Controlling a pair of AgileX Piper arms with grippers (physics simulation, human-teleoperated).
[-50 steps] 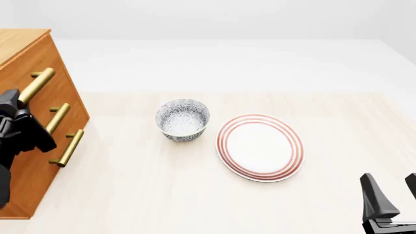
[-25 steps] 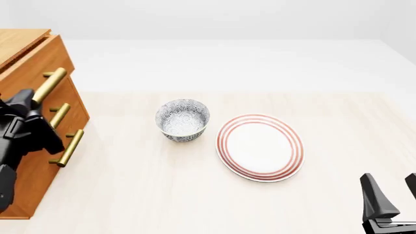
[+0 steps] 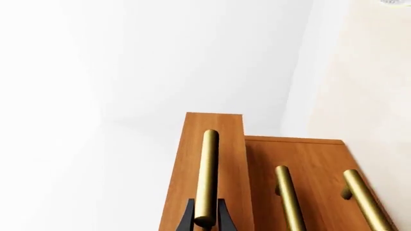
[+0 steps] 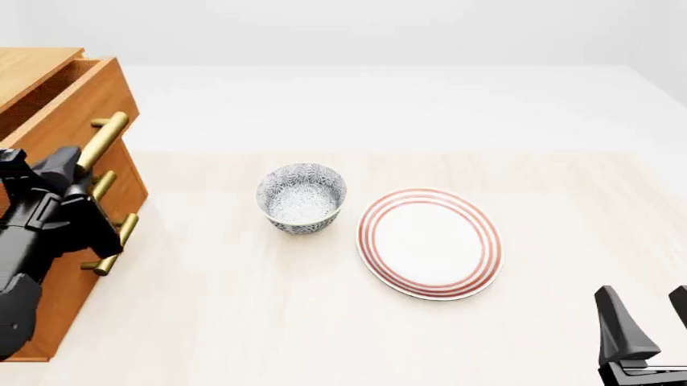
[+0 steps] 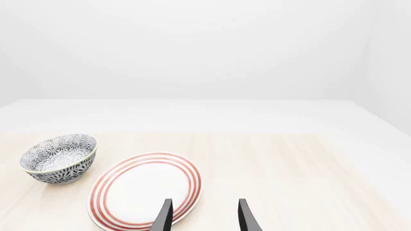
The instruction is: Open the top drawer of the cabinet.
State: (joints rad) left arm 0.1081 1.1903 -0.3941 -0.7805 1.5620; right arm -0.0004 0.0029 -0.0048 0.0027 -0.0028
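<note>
The cabinet stands at the table's left edge. Its top drawer is pulled partway out, so its front stands proud of the two lower drawers. My left gripper is shut on the top drawer's brass handle. In the left wrist view, both black fingertips flank the near end of that handle, and the drawer front juts beyond the cabinet face. My right gripper is open and empty at the front right, also in the right wrist view.
A patterned blue-grey bowl stands mid-table, with a red-ringed white plate to its right. Both also show in the right wrist view, the bowl and the plate. The two lower handles lie beside the held one.
My left gripper has moved right with the handle in it. The top drawer has slid further out of the cabinet. The right arm has not moved.
</note>
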